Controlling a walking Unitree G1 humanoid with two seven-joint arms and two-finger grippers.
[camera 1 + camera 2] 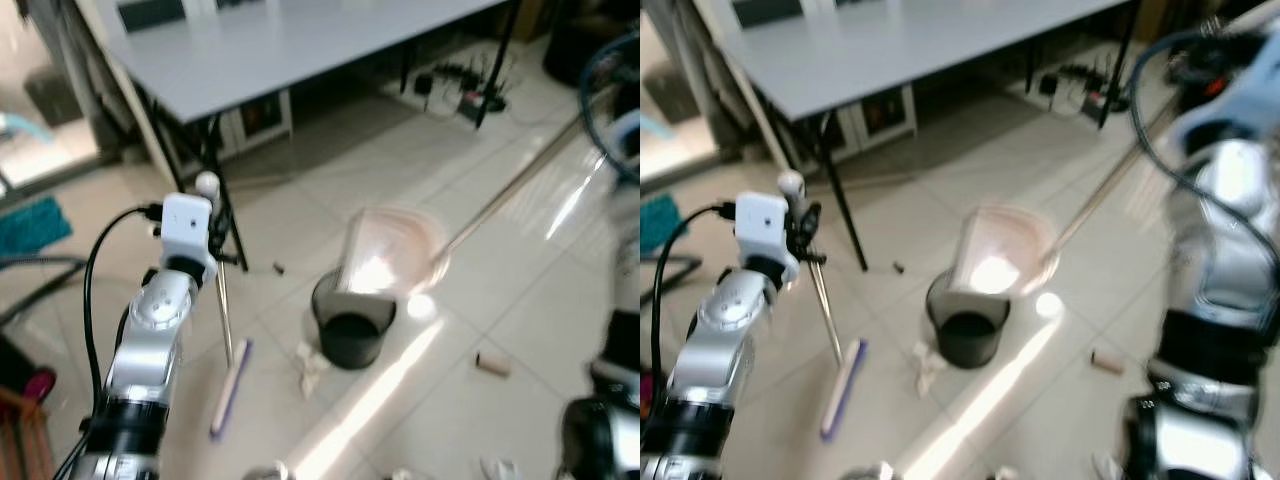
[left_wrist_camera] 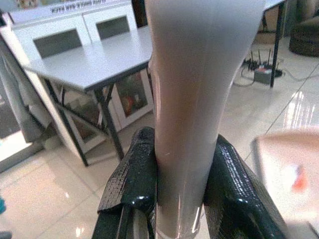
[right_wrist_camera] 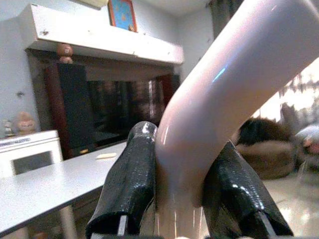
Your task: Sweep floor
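While blurred, seemingly pink dustpan [image 1: 385,255], tilted

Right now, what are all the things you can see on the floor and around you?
Dustpan: one, pink, tipped over the bin, on a long handle.
Bin: one, black, on the tiles.
Broom: one, purple-edged head on the floor, thin metal pole.
Cork-like cylinder: one, tan, on the floor right of the bin.
Crumpled scrap: one, pale, beside the bin.
Table: one, grey, behind.
Power strip: black, under the table.
Left claw: shut on the broom pole.
Right claw: shut on the dustpan handle.
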